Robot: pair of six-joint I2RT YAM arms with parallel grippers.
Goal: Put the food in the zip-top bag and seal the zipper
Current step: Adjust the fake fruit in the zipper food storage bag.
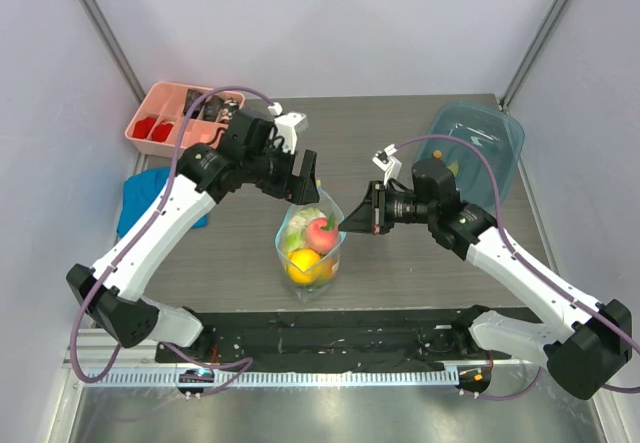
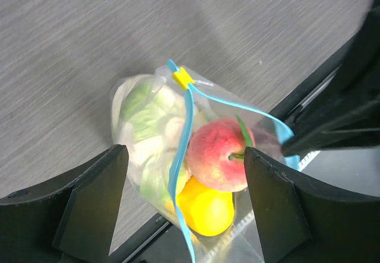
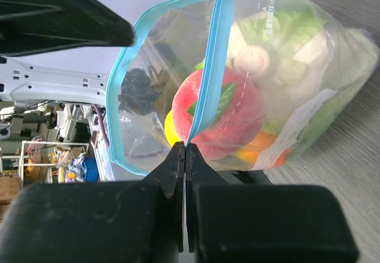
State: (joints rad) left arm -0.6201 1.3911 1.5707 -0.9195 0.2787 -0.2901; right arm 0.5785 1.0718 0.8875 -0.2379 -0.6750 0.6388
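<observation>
The zip-top bag [image 1: 312,251] stands on the table between the two arms, with its mouth up and partly apart. Inside it lie the food: a pale green cabbage [image 2: 144,120], a red fruit [image 2: 219,156], a yellow fruit [image 2: 205,208] and an orange one [image 3: 261,145]. The light-blue zipper [image 2: 185,138] carries a yellow slider [image 2: 182,77] at its far end. My right gripper [image 3: 186,150] is shut on the zipper strip at the bag's right corner [image 1: 345,225]. My left gripper [image 2: 184,199] hovers open just over the bag's far side [image 1: 304,183], its fingers [image 2: 95,200] astride the bag without touching it.
A pink compartment tray [image 1: 150,113] with dark and red pieces sits at the back left. A blue cloth [image 1: 145,198] lies at the left edge. A teal plastic bowl [image 1: 488,133] stands at the back right. The black base rail [image 1: 330,333] runs along the near edge.
</observation>
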